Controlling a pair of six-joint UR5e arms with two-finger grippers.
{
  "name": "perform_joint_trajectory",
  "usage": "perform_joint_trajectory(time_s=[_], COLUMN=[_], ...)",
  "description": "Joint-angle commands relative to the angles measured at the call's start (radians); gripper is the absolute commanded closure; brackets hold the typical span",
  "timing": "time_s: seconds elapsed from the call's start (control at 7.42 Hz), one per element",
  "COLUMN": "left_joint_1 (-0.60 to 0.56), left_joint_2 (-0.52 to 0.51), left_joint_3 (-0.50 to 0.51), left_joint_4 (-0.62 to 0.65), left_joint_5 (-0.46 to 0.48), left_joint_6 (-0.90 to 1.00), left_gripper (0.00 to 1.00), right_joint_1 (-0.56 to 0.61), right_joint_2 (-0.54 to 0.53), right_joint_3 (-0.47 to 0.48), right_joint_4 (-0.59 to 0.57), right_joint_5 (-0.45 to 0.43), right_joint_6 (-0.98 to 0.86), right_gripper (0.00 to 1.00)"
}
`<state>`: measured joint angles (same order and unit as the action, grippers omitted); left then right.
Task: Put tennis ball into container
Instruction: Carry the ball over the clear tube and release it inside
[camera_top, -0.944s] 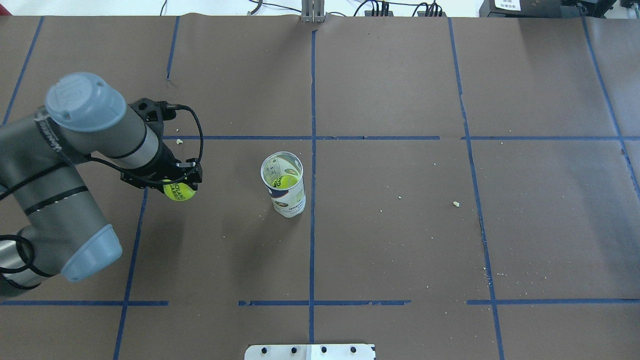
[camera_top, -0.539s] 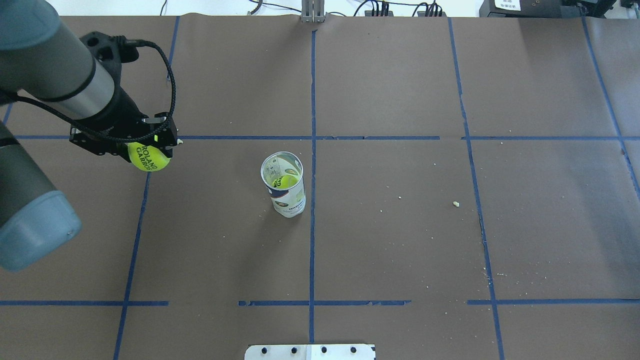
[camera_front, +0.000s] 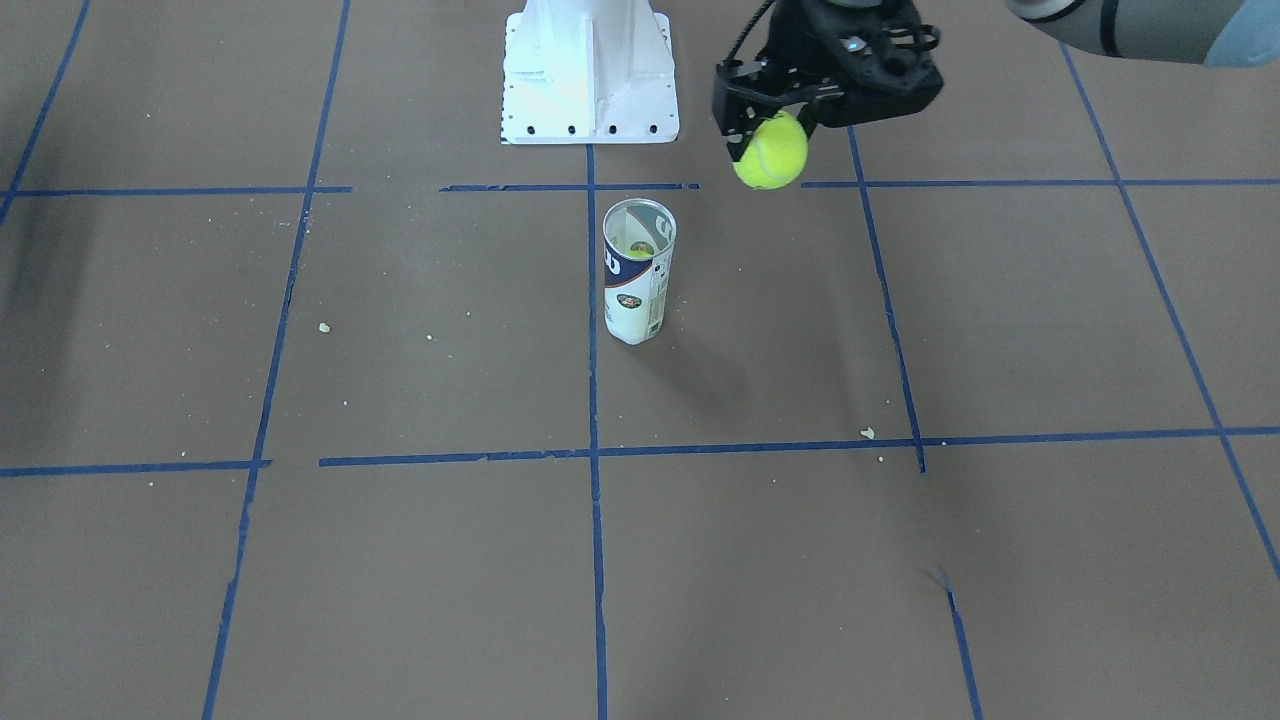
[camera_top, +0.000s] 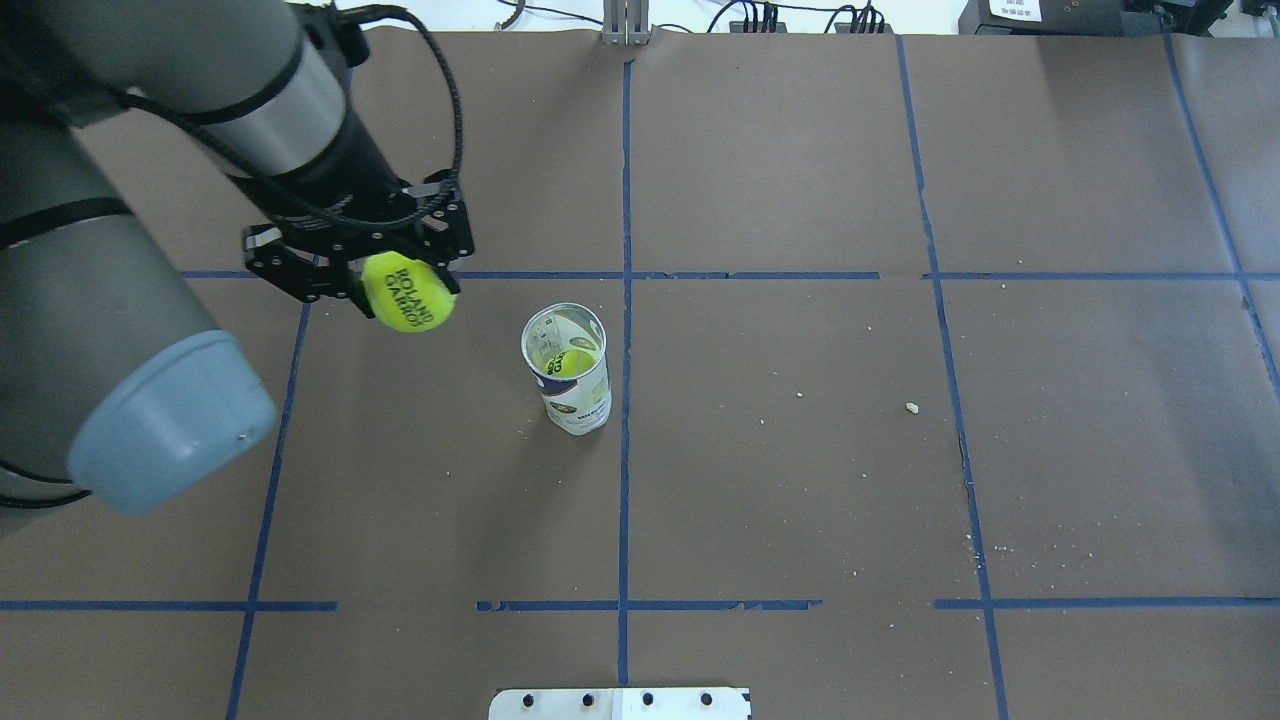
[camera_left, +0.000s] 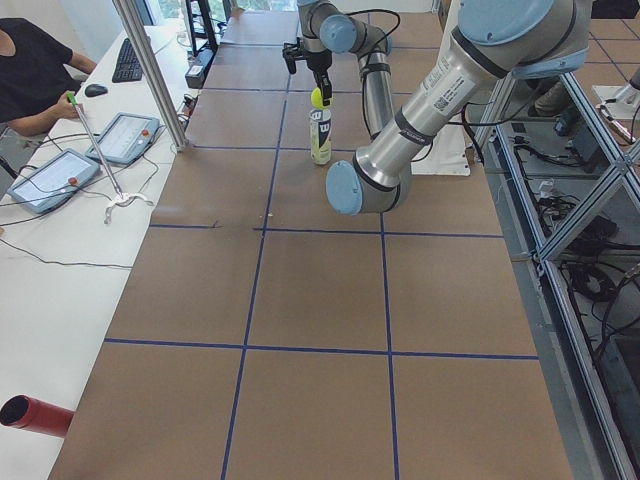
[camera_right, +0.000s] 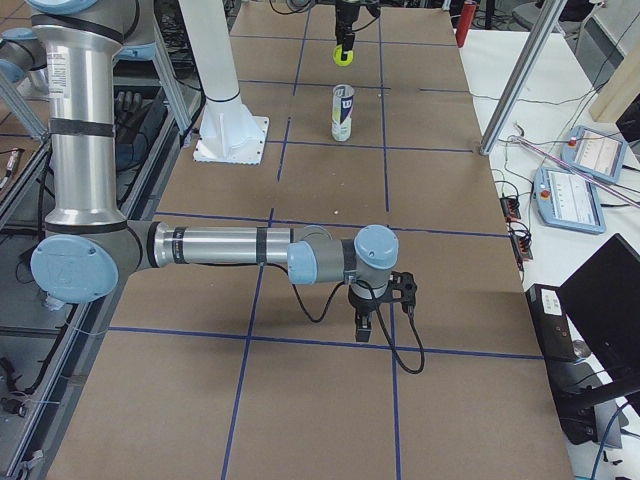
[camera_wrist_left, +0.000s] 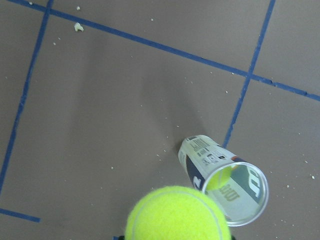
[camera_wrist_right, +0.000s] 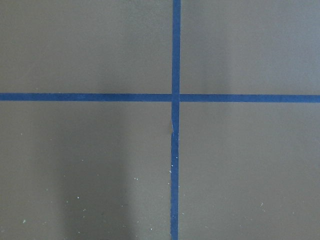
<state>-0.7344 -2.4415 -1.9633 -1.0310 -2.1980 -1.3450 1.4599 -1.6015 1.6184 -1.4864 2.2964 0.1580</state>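
My left gripper (camera_top: 398, 283) is shut on the tennis ball (camera_top: 408, 293), a bright yellow-green ball with dark print, and holds it in the air. The container (camera_top: 567, 372), a clear tube with a white and navy label, stands upright near the table's middle, to the right of the ball in the overhead view. A second yellow ball (camera_top: 574, 362) lies inside it. The left wrist view shows the held ball (camera_wrist_left: 177, 215) close beside the container's open rim (camera_wrist_left: 239, 194). Only the exterior right view shows my right gripper (camera_right: 378, 318), low over the table; it is empty, but I cannot tell whether it is open or closed.
The white metal pedestal (camera_front: 588, 70) stands at the robot's edge of the table, behind the container. Blue tape lines and small crumbs (camera_top: 911, 407) mark the brown surface. A side bench with tablets (camera_left: 55, 175) and a seated person (camera_left: 30, 60) runs along the far side.
The left arm has carried the tennis ball upward, first away from the robot and leftward, then rightward toward the container. The container has not moved.
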Motion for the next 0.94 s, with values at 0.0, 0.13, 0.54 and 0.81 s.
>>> perform_joint_trajectory(time_s=[0.0, 0.13, 0.54, 0.81], left_joint_1=[0.026, 0.027, 0.041, 0.041], left_joint_2=[-0.020, -0.040, -0.034, -0.028], left_joint_3=[0.090, 0.125, 0.170, 0.172], left_joint_4=[-0.099, -0.109, -0.153, -0.153], left_joint_5=[0.004, 0.004, 0.006, 0.006], left_joint_6=[-0.048, -0.048, -0.046, -0.036], left_gripper=[1.00, 1.00, 1.00, 0.22], right_joint_1=[0.000, 0.000, 0.000, 0.000], right_joint_2=[0.000, 0.000, 0.000, 0.000], right_joint_3=[0.000, 0.000, 0.000, 0.000], right_joint_4=[0.000, 0.000, 0.000, 0.000], right_joint_5=[0.000, 0.000, 0.000, 0.000], right_joint_6=[0.000, 0.000, 0.000, 0.000], right_gripper=[0.00, 0.00, 0.00, 0.00])
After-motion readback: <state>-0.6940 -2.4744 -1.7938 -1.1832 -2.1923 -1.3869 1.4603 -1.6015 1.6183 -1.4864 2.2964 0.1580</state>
